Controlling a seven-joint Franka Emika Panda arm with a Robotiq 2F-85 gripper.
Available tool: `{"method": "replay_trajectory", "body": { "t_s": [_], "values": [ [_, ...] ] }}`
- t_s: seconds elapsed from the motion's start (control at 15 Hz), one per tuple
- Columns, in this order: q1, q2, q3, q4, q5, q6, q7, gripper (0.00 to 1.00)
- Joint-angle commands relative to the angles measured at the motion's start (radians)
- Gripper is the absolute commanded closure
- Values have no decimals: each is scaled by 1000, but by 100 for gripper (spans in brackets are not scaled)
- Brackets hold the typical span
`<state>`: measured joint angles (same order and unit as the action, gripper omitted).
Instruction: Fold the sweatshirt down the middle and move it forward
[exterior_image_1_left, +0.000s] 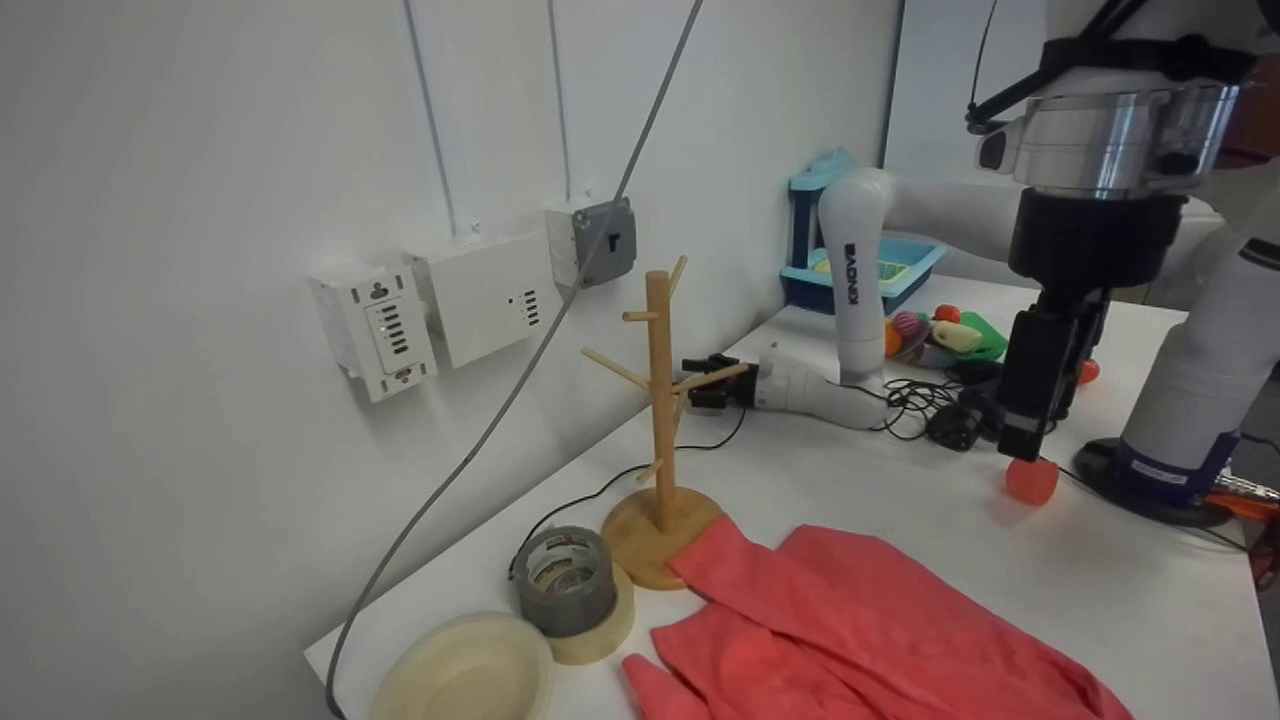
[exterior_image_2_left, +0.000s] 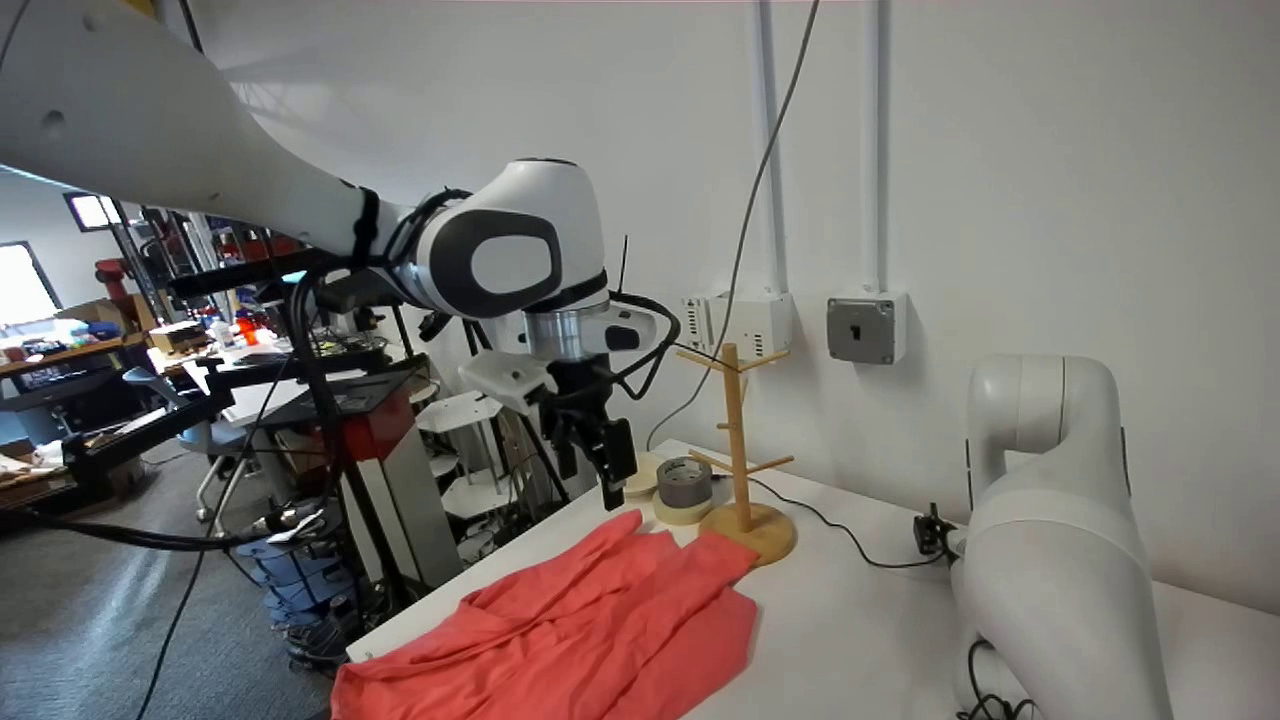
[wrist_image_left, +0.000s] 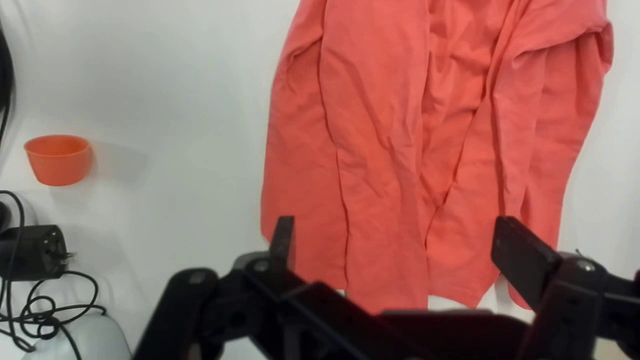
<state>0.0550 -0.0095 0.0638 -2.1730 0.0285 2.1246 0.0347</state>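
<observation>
The coral sweatshirt (exterior_image_1_left: 850, 640) lies spread and wrinkled on the white table. It also shows in an exterior view (exterior_image_2_left: 590, 630) and in the wrist view (wrist_image_left: 375, 125), cut off by the frame edge in each. Its sleeves lie lengthwise over the body, and one sleeve end reaches the base of the wooden mug tree (exterior_image_1_left: 662, 420). My gripper (wrist_image_left: 395, 232) is open with nothing between its fingers. It points down and hangs above the cloth, apart from it. It also shows in both exterior views (exterior_image_1_left: 1045, 430) (exterior_image_2_left: 590, 485).
Tape rolls (exterior_image_1_left: 567, 590) and a pale bowl (exterior_image_1_left: 465, 670) stand beside the mug tree. An orange-red cup (wrist_image_left: 59, 160) lies to one side of the sweatshirt. A white Kinova arm (exterior_image_2_left: 1060, 560) with black cables (exterior_image_1_left: 910, 400) and a blue basket (exterior_image_1_left: 870, 285) are farther along the table.
</observation>
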Motion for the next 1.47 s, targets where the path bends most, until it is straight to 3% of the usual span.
{"method": "replay_trajectory", "body": {
  "t_s": [0.0,0.67,1.13,1.4],
  "values": [
    [2,0,-1,3,0,-3,0,0],
    [-37,149,-51,36,-134,70,-84,0],
    [-38,297,-52,110,-131,247,-138,0],
    [-33,291,-45,100,-124,245,-121,0]
  ]
}}
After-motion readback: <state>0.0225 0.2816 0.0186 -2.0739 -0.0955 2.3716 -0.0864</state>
